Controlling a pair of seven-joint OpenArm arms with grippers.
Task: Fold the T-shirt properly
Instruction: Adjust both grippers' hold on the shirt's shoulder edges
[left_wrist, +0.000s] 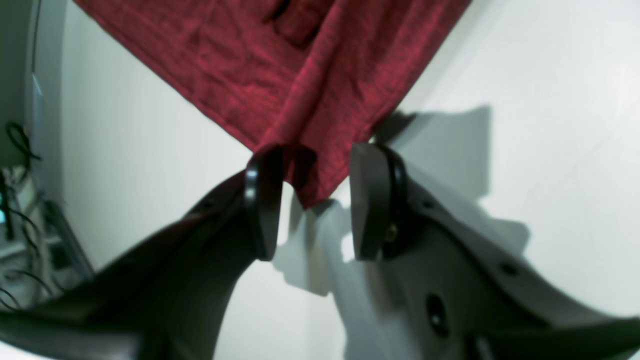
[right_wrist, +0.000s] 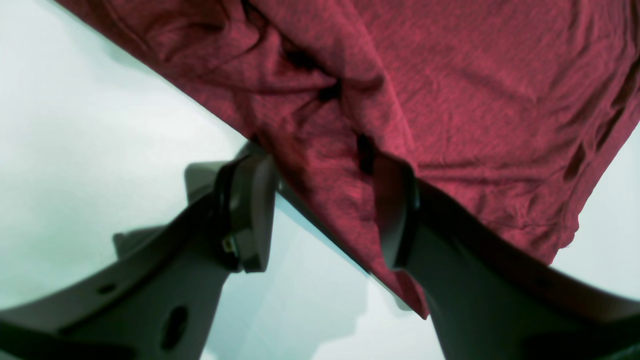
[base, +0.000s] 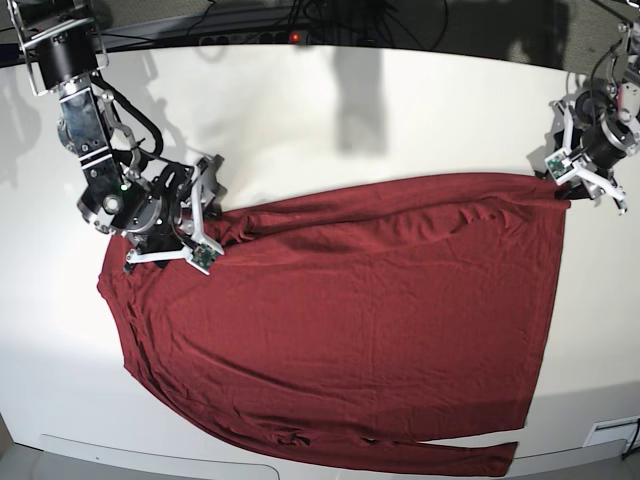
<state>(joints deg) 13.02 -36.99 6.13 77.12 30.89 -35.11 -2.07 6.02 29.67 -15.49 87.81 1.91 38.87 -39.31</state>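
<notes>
On table (base: 300, 130) | T-shirt (base: 350, 330) flat | both tools straddle edges, unclamped

**Soft knit on a smooth white counter**

The T-shirt (base: 350, 330) is thin maroon knit cloth, matt, with a faint heathered grain up close and soft creases where it bunches. The counter (base: 300, 110) under it is a smooth white surface with a low sheen that takes clear shadows. The left gripper (left_wrist: 312, 205) has dark pads that look like matt rubber or plastic, edged by a glossier black rim, on smooth grey moulded shells. The right gripper (right_wrist: 322, 215) looks the same: dark, smooth plastic, dull in finish.
</notes>
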